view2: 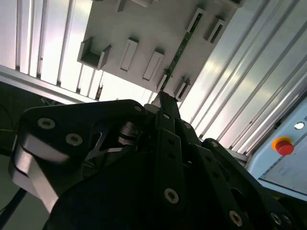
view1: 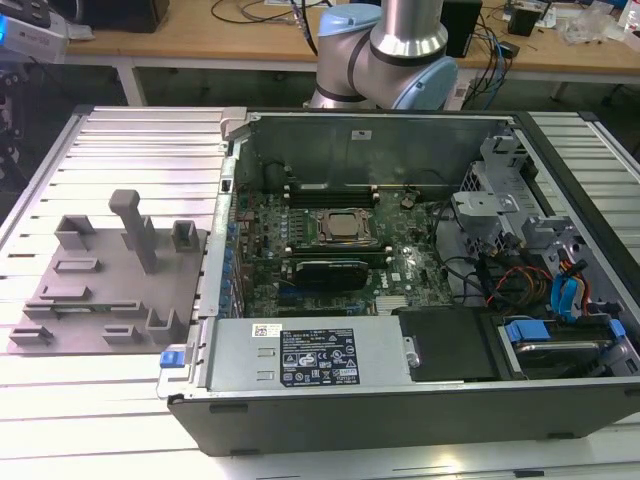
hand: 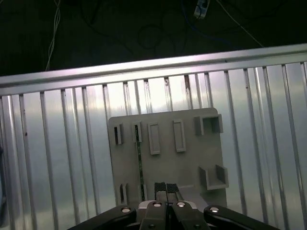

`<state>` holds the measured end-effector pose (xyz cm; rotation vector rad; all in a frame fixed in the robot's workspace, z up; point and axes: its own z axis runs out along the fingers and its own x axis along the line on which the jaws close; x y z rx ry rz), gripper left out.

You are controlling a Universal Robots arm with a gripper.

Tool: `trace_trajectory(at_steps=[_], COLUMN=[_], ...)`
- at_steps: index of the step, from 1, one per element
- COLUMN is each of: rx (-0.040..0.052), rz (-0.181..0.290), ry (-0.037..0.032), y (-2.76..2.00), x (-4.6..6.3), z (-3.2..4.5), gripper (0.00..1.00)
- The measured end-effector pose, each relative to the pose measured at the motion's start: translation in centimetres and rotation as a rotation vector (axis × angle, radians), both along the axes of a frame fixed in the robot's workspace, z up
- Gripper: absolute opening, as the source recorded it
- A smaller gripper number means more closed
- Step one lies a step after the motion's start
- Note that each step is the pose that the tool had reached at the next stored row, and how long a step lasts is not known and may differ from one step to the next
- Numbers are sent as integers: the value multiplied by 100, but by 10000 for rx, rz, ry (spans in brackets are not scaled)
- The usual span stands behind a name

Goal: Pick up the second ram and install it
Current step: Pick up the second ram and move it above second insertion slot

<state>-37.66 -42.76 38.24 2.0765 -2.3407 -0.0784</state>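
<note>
A big table (view1: pixel 120 150) with long metal ribs holds everything. An open computer case (view1: pixel 400 420) lies on it, on the exterior view's right. Inside the case is a green board (view1: pixel 400 270) full of parts. A blue and silver arm (view1: pixel 385 50) stands behind the case. A flat grey tray (view1: pixel 100 290) sits on the table beside the case, on the exterior view's left. In the first wrist view, the black gripper (hand: pixel 166 188) hangs over the tray. Its 2 fingers are pressed together and hold nothing. The ram (hand: pixel 140 163) is a thin green stick. It stands on its edge in the tray's slots. The fingers are near 1 end of it.
</note>
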Motion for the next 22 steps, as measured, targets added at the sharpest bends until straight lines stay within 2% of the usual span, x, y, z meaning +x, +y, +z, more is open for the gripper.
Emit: trace_trajectory(at_steps=[4,8,11,14,22], rx=[0,0,0,-1,0], rz=[8,15,19,20,20], ry=[0,1,-1,1,0], y=[0,0,-4,-12,-14], x=[0,0,0,0,1], z=[0,0,-8,-72,-167], gripper=[9,34,34,34,34])
